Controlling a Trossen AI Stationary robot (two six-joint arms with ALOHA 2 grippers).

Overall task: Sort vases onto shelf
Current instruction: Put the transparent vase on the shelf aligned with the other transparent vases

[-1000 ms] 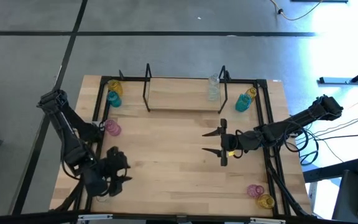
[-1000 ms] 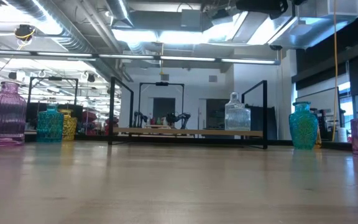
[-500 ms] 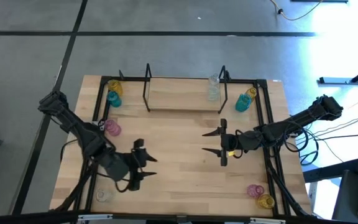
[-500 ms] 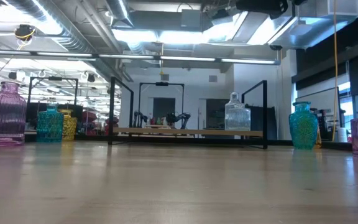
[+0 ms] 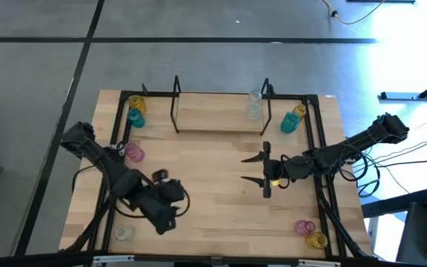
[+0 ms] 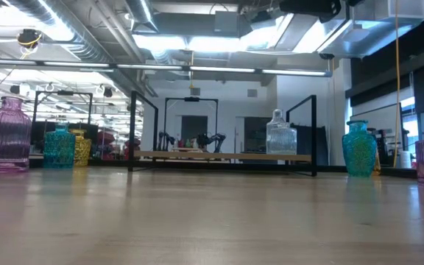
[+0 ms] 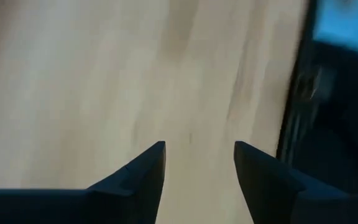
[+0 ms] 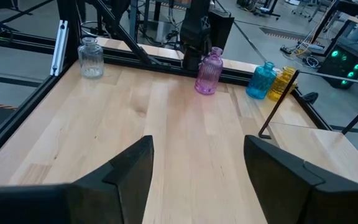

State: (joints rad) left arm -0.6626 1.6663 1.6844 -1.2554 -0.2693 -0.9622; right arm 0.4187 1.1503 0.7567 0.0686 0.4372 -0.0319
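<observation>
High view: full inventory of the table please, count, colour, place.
clear vase on shelf: 1, clear, right end of the shelf board
clear vase: 1, clear, near-left corner
teal vases: 2, teal, one either side of the shelf
yellow vases: 3, yellow, far left, far right, near-right corner
pink vases: 2, pink, left edge and near-right corner
shelf: 1, light wood, black wire ends, far centre
left gripper: open, empty, near left
right gripper: open, empty, centre right

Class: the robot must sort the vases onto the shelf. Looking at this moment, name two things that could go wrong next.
The left hand hangs open and empty over bare wood near the pink vase; a swing could topple it. The only vase on the shelf, the clear vase, stands beside a wire upright, so a reaching arm might knock it.
</observation>
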